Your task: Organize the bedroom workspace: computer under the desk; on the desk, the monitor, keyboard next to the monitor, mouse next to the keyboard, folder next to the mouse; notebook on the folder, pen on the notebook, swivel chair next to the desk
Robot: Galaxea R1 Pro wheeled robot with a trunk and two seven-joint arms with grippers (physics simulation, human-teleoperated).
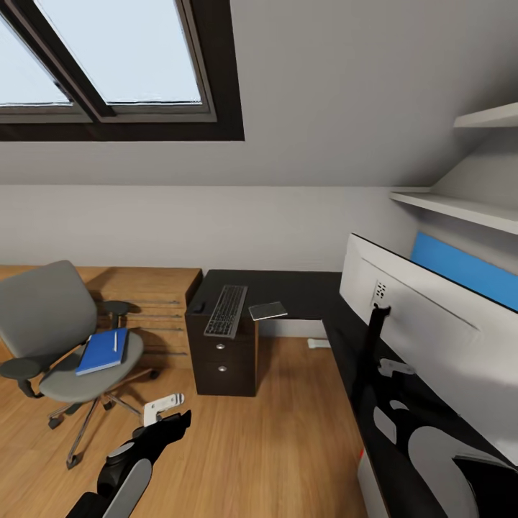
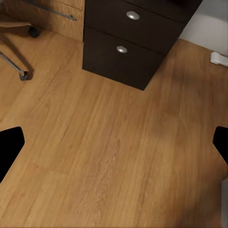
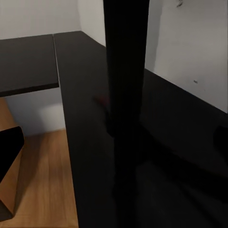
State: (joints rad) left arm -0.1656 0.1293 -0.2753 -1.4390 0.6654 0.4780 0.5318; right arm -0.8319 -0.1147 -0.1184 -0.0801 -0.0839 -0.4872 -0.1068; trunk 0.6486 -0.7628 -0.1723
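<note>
The swivel chair (image 1: 61, 338) stands on the floor at the left, apart from the desk (image 1: 302, 291). The blue folder (image 1: 103, 350) lies on its seat with the white pen (image 1: 115, 340) on top. On the desk's far wing lie the keyboard (image 1: 226, 311), the small black mouse (image 1: 198, 307) to its left and the grey notebook (image 1: 267, 311) to its right. The monitor (image 1: 432, 324) stands on the right run, white back toward me. My left gripper (image 2: 114, 147) hangs open over bare floor. My right gripper (image 3: 114, 147) is open, facing the monitor's black arm (image 3: 126, 95).
A light wooden dresser (image 1: 158, 302) sits behind the chair against the wall. The desk's dark drawer unit (image 2: 128, 42) is just ahead of my left gripper. A pale box edge (image 1: 370, 489) shows under the desk's near run. White shelves (image 1: 460, 208) hang above the monitor.
</note>
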